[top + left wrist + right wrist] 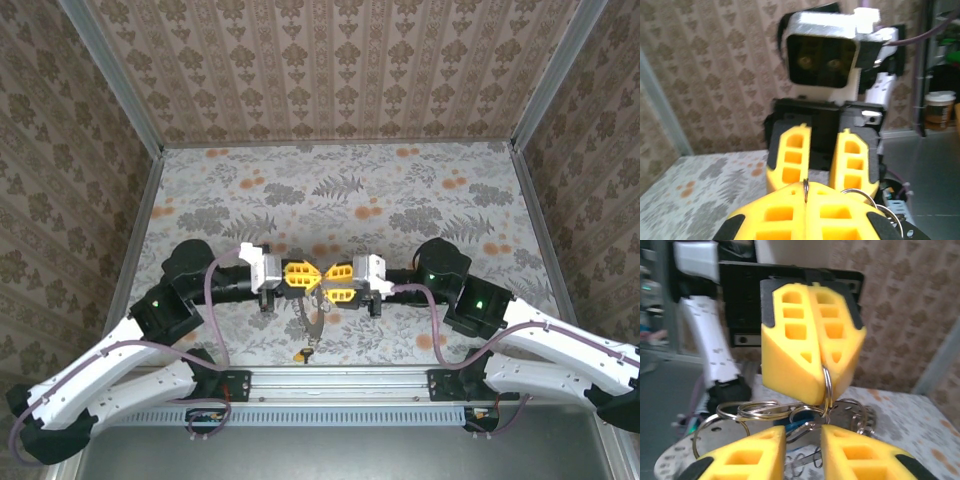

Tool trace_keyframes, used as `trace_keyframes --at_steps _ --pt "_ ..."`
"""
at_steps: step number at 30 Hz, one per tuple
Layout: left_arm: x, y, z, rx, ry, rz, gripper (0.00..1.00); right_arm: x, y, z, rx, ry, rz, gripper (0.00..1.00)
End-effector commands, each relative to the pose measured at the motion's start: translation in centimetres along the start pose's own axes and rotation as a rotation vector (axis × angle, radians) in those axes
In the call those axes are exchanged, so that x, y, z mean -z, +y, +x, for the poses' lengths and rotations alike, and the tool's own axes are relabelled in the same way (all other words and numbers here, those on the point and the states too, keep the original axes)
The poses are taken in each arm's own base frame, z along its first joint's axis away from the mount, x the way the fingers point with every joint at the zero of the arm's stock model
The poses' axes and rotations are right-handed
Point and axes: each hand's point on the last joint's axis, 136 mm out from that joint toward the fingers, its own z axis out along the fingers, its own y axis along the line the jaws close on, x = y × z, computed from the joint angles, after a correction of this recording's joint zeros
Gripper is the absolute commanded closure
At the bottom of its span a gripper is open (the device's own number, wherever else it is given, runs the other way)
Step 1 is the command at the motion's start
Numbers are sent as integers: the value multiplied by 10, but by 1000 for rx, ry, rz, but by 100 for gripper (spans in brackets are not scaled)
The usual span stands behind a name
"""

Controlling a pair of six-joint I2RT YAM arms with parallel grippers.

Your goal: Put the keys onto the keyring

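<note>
On the left, the left arm (150, 330) reaches in over the flowered table (420, 200) toward the middle, a purple cable (208, 300) looping along it. The left gripper (316, 274) has its yellow fingers pressed tight together, and between their tips it pinches one thin wire loop of the keyring (828, 387). From that pinched loop the rest of the keyring hangs down: several silvery loops bunch just under the fingertips, and in the overhead view a thin strand hangs from the meeting point in the air, with a small yellow-and-black piece (305, 352) at its lower end, near the front rail. A blue-tinted bit (801, 428) shows among the loops, too blurred to tell whether it is a key. Just to the right, tip to tip with the left one, the right gripper (328, 282) has its two yellow fingers standing apart with a clear gap between them; nothing is clamped in them, and the hanging loops lie beyond and partly across that gap. The right arm (480, 300) stretches away to the right.
</note>
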Motion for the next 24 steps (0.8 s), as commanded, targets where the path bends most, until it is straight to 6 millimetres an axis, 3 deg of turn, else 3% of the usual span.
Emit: trace_keyframes --at_steps 1,5,8,12,17,24 --pt "10 34 22 28 152 -193 100 15 -47 27 -67 111 301 66" --pt "13 48 71 102 341 -276 100 44 -92 62 -196 171 573 54" --pt "15 54 104 161 434 -321 100 61 -111 87 -305 181 675 42" --pt "16 65 136 236 507 -380 100 72 -117 117 -374 225 724 32" --pt "4 87 162 331 559 -436 100 76 -119 146 -405 266 746 25" --pt "-34 127 215 420 699 -480 100 82 -130 160 -412 270 790 11"
